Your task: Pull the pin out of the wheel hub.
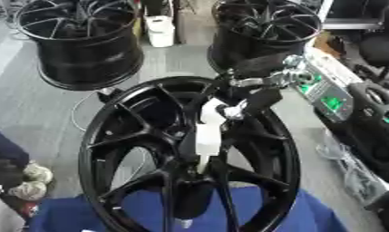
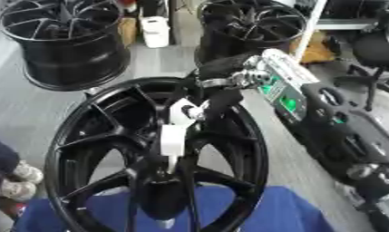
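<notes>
In the left eye view, the robot's right hand (image 1: 229, 106) reaches down over the big black spoked alloy wheel (image 1: 110, 136), fingers curled round a white block-shaped pin (image 1: 208, 138) above the hub.

The right eye view shows the pin's lower tip near the hub centre; whether it is fully out, I cannot tell.
</notes>
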Controlling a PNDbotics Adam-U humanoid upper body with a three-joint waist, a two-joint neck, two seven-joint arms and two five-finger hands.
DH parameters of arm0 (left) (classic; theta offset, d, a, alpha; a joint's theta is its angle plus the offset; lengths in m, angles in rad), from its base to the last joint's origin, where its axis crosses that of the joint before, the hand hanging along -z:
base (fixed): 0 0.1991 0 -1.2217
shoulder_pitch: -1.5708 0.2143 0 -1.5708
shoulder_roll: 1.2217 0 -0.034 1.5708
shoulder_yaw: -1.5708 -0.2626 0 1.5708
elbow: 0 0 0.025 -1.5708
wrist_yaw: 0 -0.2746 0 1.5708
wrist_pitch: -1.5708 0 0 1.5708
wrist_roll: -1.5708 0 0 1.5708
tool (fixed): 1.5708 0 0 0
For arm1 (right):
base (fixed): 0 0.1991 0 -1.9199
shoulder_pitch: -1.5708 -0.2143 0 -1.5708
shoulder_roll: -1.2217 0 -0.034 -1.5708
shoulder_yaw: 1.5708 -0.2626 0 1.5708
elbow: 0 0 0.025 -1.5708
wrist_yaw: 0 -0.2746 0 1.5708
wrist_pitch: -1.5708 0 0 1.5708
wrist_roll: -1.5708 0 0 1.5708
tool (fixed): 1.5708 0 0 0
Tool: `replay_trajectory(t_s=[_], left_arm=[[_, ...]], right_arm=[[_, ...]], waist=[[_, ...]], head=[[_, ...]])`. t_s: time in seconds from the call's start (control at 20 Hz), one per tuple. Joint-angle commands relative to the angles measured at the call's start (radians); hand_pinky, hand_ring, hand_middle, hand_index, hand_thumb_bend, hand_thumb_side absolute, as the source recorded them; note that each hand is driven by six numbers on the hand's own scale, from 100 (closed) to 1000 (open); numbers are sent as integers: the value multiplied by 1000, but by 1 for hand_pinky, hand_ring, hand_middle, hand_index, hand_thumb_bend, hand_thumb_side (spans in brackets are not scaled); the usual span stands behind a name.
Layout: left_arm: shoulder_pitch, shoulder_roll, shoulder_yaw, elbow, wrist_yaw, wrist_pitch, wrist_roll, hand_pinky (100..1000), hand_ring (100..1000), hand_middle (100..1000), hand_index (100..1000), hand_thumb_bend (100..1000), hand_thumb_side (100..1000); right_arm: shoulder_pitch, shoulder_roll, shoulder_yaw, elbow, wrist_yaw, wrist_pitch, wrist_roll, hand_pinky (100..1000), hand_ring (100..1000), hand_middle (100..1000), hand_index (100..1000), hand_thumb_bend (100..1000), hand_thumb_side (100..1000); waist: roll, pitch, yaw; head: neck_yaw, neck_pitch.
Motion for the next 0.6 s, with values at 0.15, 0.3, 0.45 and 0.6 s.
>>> replay_trajectory(t_s=[0.15,0.3,0.45,0.6], left_arm=[[-12,12,3,-11,0,-1,0,718,619,594,678,389,746],[-12,11,3,-11,0,-2,0,718,619,594,678,389,746],[-13,11,3,-12,1,-2,0,718,619,594,678,390,746],[-14,10,2,-12,1,-2,-1,718,619,594,679,390,746]], right_arm=[[-7,-44,9,-44,-28,-117,132,769,712,842,954,100,967],[-5,-31,22,-34,-13,-123,132,769,713,842,953,100,944],[-5,-21,28,-20,4,-135,132,773,718,845,955,100,906],[-6,-14,31,-11,27,-149,132,775,721,844,955,100,854]], waist=[[2,-10,-1],[4,-8,1],[5,-6,4],[4,-4,6]], head=[[1,-13],[-1,-14],[-4,-16],[-6,-17]])
